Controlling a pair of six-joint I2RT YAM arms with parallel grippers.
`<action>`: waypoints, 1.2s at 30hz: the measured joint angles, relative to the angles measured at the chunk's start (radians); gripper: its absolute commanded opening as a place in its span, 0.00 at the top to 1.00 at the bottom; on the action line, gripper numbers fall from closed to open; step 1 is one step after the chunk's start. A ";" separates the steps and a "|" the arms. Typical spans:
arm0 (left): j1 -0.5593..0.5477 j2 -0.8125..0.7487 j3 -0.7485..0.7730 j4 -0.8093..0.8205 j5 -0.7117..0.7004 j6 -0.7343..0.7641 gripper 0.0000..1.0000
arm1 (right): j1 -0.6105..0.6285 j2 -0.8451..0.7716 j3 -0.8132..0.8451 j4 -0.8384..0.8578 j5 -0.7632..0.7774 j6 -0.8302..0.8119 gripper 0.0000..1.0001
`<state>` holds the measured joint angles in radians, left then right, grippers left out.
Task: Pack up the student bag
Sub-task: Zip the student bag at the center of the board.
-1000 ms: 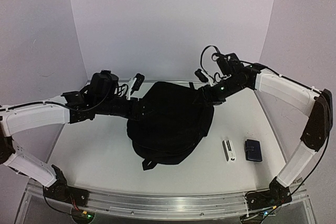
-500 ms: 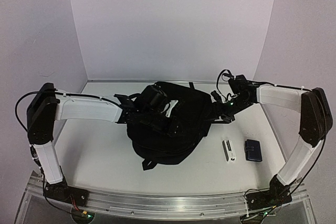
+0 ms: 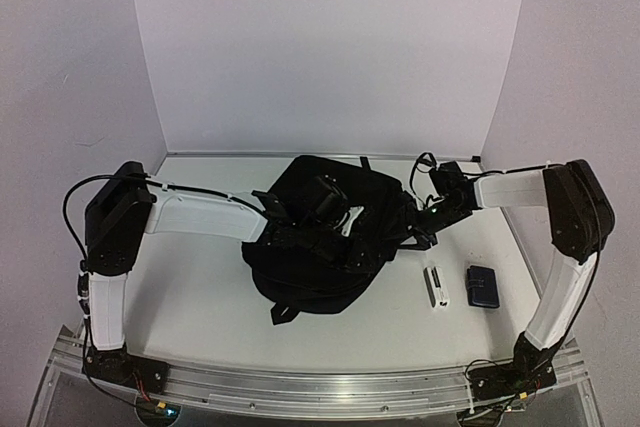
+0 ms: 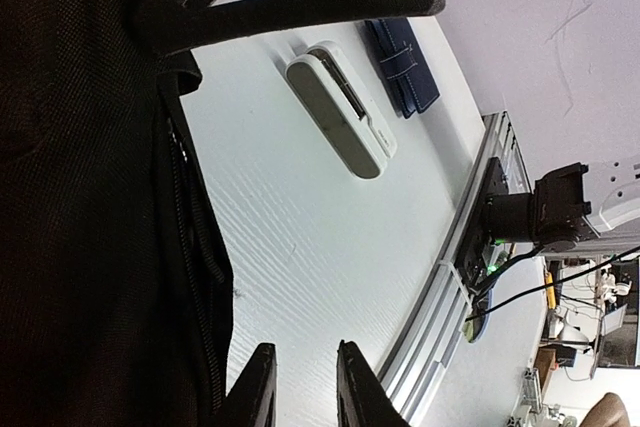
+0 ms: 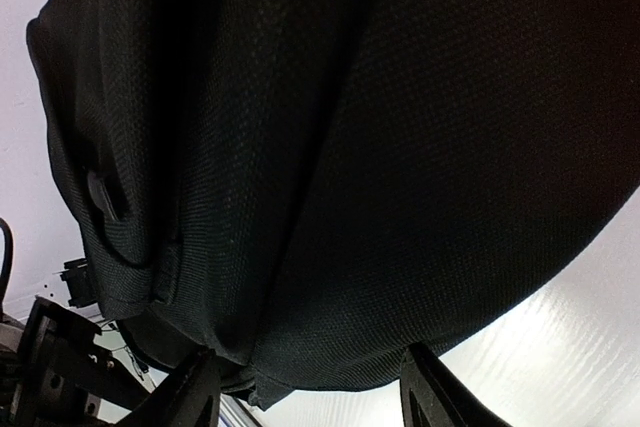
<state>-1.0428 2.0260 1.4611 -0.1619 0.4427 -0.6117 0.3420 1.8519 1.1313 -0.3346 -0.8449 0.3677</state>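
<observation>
left arm [image 3: 200, 215], right arm [image 3: 510, 190]: white link shells [image 3: 560, 292], black joint housings [image 3: 118, 219], black looped cables [image 3: 67, 209]; left gripper [image 4: 303, 387], right gripper [image 5: 310, 397]: dark angular fingers [image 4: 257, 389].

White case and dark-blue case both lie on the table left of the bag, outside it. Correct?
No: the top external view shows the white case and dark-blue case right of the student bag, on the table, outside it.

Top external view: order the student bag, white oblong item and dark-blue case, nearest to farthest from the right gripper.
1. student bag, at the right gripper, on its left.
2. white oblong item, toward the arm bases.
3. dark-blue case, right of that item.
</observation>
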 measured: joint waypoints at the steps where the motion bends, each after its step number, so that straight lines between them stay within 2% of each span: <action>1: 0.000 0.007 0.008 0.000 0.000 -0.001 0.80 | 0.000 0.002 0.000 0.006 -0.005 0.006 0.40; 25: 0.000 0.144 0.130 -0.106 -0.070 -0.050 0.78 | -0.001 0.014 -0.022 0.058 -0.037 0.053 0.43; 36: 0.001 0.174 0.157 -0.120 -0.080 -0.055 0.87 | -0.001 0.014 -0.032 0.065 -0.043 0.053 0.44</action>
<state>-1.0421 2.2004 1.6185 -0.2819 0.3630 -0.6664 0.3408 1.8664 1.0995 -0.2694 -0.8878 0.4209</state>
